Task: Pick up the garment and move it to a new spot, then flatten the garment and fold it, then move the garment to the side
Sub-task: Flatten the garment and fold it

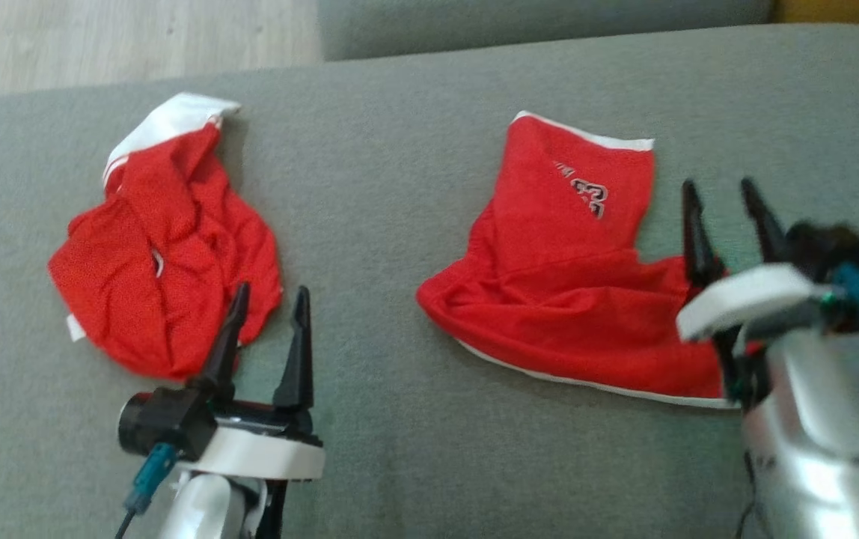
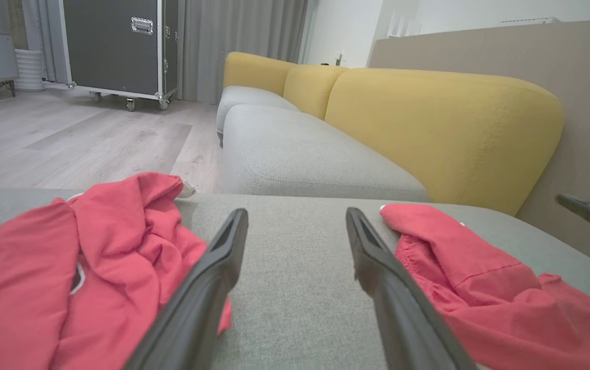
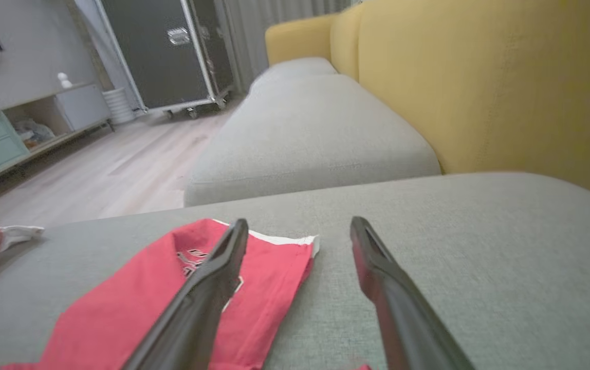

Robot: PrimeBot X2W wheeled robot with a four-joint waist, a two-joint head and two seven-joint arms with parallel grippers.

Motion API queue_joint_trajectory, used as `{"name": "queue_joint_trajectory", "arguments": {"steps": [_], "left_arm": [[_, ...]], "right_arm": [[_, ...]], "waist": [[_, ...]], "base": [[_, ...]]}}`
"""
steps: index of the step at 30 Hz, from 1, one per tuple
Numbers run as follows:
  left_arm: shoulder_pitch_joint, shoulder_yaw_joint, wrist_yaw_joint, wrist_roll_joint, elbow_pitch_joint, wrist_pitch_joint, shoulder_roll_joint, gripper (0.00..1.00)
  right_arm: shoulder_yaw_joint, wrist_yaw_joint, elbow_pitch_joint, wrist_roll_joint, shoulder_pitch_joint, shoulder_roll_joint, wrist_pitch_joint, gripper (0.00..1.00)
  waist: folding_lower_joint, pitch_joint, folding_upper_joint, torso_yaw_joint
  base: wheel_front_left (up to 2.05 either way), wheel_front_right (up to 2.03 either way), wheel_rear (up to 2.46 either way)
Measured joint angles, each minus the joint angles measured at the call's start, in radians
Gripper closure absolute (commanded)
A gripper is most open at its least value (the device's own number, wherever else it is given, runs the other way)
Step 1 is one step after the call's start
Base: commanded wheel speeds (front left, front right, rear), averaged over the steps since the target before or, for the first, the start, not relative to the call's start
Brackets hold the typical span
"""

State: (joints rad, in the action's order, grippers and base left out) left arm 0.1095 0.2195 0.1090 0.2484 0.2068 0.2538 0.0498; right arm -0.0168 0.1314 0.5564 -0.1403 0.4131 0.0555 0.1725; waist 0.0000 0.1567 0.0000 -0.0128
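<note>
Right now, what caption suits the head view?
Open left gripper near a crumpled red garment, open right gripper near a numbered red garment, on a grey cushion.

Soft even indoor light, faint shadow beside the crumpled red mesh garment (image 1: 164, 247), head view soft, motion blur on the right arm's long dark fingers (image 1: 697, 239), glare on its silver forearm (image 1: 811, 427), wrist views bowed at the edges.
</note>
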Motion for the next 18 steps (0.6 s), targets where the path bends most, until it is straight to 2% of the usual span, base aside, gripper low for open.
{"name": "queue_joint_trajectory", "arguments": {"steps": [8, 18], "left_arm": [[0.077, 0.043, 0.001, 0.016, 0.014, 0.000, -0.002, 0.00], [0.121, 0.079, 0.000, 0.020, 0.018, 0.000, -0.003, 0.00]], "right_arm": [[-0.204, 0.000, 0.289, 0.089, 0.256, 0.007, -0.174, 0.00], [-0.296, 0.000, 0.506, 0.190, 0.415, 0.074, -0.201, 0.00]], "waist": [[0.0001, 0.082, 0.0000, 0.092], [0.0002, 0.151, 0.0000, 0.168]], "base": [[0.00, 0.00, 0.00], [0.00, 0.00, 0.00]]}}
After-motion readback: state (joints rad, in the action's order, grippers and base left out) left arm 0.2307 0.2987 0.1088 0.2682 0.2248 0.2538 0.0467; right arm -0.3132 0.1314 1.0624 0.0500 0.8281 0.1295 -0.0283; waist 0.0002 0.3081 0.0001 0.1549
